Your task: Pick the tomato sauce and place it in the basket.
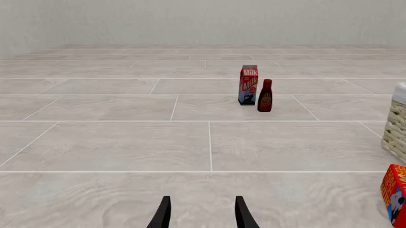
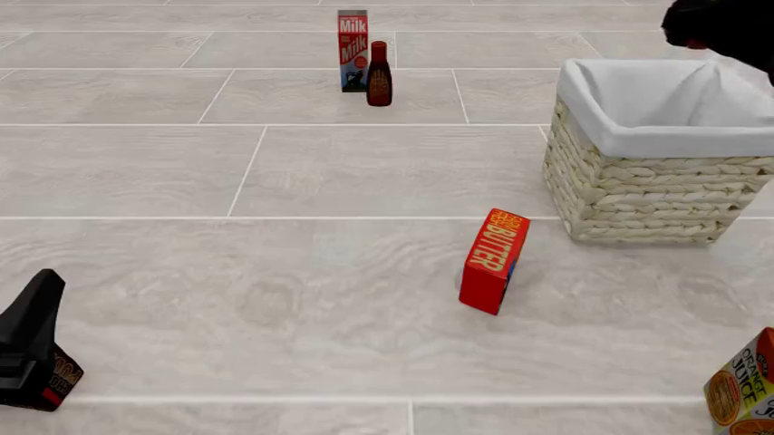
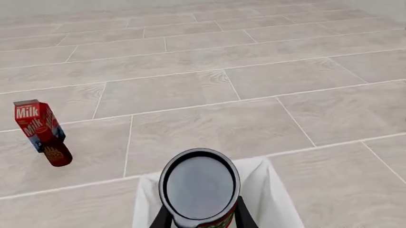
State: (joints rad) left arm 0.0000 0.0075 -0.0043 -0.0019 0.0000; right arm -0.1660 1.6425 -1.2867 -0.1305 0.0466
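One tomato sauce can sits clamped between the right gripper's two fingers, directly above the single basket's white lining. The left gripper hangs low with its two fingers apart, holding nothing. Ahead of them stand one milk carton and one dark bottle, close together; one butter box lies near the basket.

There is one milk carton, one dark red bottle, one red butter box, one orange juice box, one basket and one tomato sauce can.
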